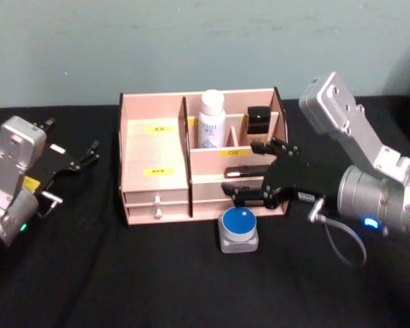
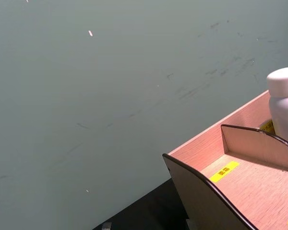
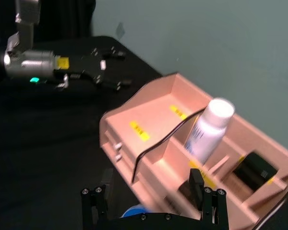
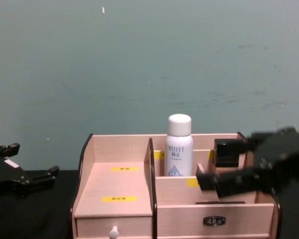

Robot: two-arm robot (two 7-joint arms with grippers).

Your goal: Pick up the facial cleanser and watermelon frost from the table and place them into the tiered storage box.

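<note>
The facial cleanser (image 1: pixel 212 118), a white bottle with a white cap, stands upright in a back compartment of the tiered storage box (image 1: pixel 154 147); it also shows in the chest view (image 4: pixel 179 147) and both wrist views (image 3: pixel 209 128) (image 2: pixel 284 106). The watermelon frost (image 1: pixel 239 229), a small grey container with a round blue lid, sits on the black table just in front of the box. My right gripper (image 1: pixel 236 183) hovers open and empty before the box's right front, a little above the watermelon frost (image 3: pixel 134 211). My left gripper (image 1: pixel 82 158) rests open at the far left.
A black boxy item (image 1: pixel 258 119) sits in the box's back right compartment. The box (image 4: pixel 114 194) has two small front drawers and dark-edged curved side walls (image 2: pixel 206 196). A teal wall rises close behind it. Black table (image 1: pixel 123 280) stretches in front.
</note>
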